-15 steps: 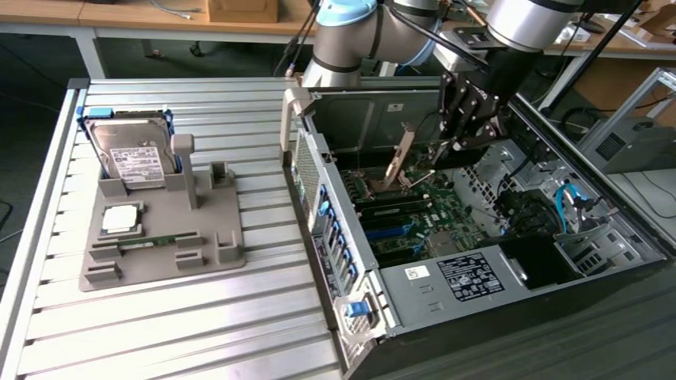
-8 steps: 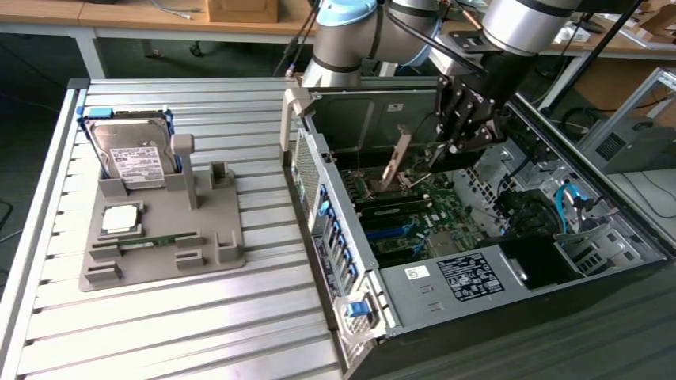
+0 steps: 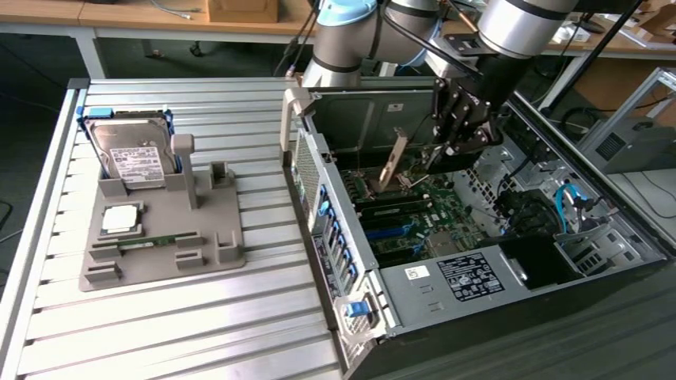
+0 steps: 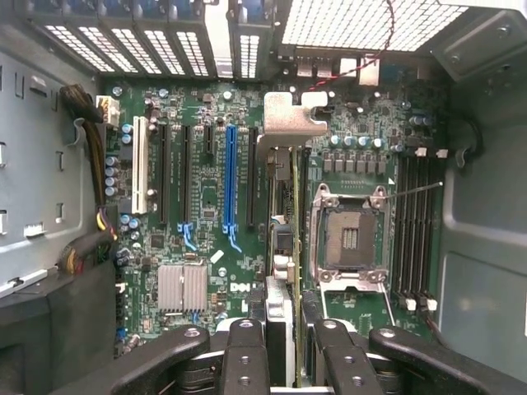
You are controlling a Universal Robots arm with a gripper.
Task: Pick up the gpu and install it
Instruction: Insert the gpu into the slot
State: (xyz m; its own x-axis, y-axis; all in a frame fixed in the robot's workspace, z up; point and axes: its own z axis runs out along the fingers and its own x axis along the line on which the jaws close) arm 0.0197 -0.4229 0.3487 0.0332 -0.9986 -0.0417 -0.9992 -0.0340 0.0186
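The gpu (image 4: 294, 239) is pinched between the two dark fingers (image 4: 245, 354) of the pincer (image 4: 284, 346) and is held inside the open computer case (image 3: 317, 182), above the green motherboard (image 4: 193, 247). In the wrist view it is seen edge-on as a thin dark card with a green rim. A bent silver metal bracket (image 4: 290, 115) is carried at its far end, toward the perforated wall of the case. The card is placed between the blue slot (image 4: 230, 177) and the processor socket (image 4: 350, 239). Whether its lower edge touches a slot cannot be told. Beside the case, a hard drive (image 3: 132, 154) is kept upright in a grey holder (image 3: 158, 237) on the worktop (image 3: 190, 317).
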